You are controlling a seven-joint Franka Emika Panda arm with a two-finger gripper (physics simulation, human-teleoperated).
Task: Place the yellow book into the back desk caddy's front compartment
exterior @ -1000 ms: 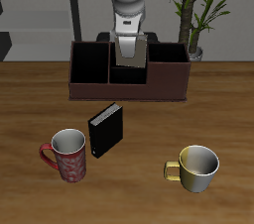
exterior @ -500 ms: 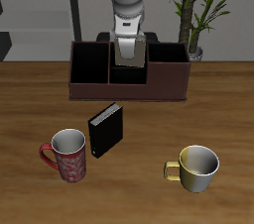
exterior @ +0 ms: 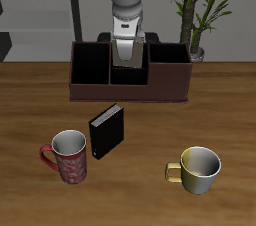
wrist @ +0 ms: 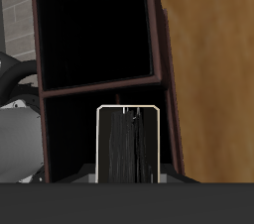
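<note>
Claw is hanging straight down over the middle section of the desk caddy at the rear of the worktop. It is gripping the yellow book, pinched between its fingers. Book is standing upright, long axis vertical, spine and page edges running up and down, lower end pointing into the caddy. In the wrist view the book's narrow edge is facing the camera, pale border around a dark centre, sitting directly below the claw above a small divided cell; a larger dark cell is lying just beyond it. In the exterior view the book is partly hidden by the claw, so depth inside the cell is unclear. Black book is standing in front of the caddy, nearer the worktop's front than the claw. Red mug and yellow mug are sitting farther forward still, well apart.
</note>
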